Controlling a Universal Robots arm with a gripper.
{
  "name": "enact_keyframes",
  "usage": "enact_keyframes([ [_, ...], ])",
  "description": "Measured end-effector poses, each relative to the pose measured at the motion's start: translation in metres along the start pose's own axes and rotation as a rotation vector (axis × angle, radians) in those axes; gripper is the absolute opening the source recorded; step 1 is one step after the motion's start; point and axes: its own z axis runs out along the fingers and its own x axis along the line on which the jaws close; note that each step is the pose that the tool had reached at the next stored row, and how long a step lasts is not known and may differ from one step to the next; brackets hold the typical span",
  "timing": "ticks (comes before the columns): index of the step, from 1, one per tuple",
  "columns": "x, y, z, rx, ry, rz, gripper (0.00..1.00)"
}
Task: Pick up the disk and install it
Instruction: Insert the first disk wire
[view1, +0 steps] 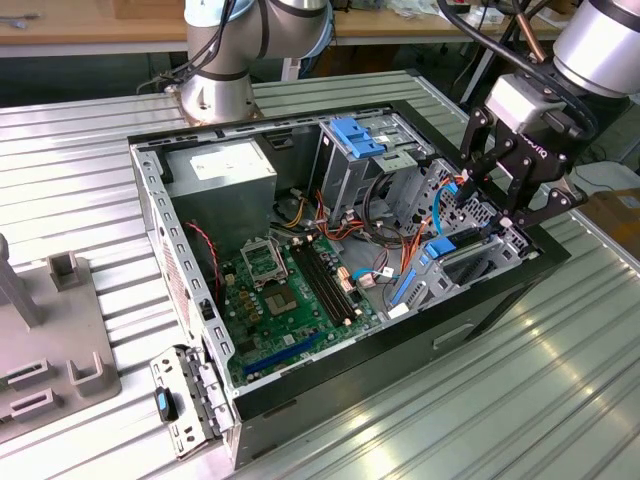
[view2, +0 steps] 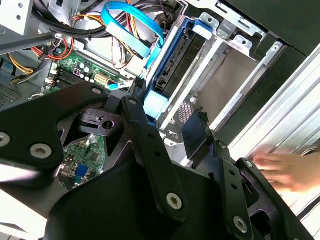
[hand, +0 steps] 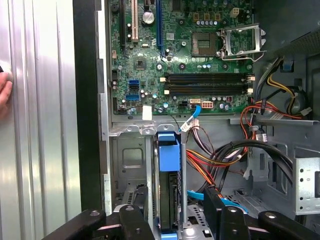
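The disk, dark metal in a bright blue carrier, stands on edge in a metal bay at the corner of the open computer case. In the exterior view the disk sits low at the case's right side. My gripper hovers just above it, open. In both wrist views the black fingers stand apart on either side of the disk's blue end, with nothing clamped between them. The gripper is close to the carrier; I cannot tell whether a finger touches it.
The green motherboard fills the case floor, with orange and red cables beside the bay. A fixed blue bracket tops the silver cage at the back. A person's hand rests on the ribbed table beside the case. A grey fixture stands at the exterior view's left.
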Motion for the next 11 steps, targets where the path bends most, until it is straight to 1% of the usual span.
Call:
enact_keyframes([
  [4,-0.0003,-0.0007,0.0002,0.0,-0.0003,0.0,0.56],
  [6,-0.0009,-0.0102,0.0003,-0.0003,-0.0001,0.0,0.56],
  [8,-0.0016,-0.0114,0.0015,0.0,0.0001,0.007,0.56],
  [9,-0.0031,-0.0115,0.0029,0.0002,0.0001,0.012,0.56],
  [11,-0.0108,-0.0121,0.007,0.0,0.0,0.014,0.56],
])
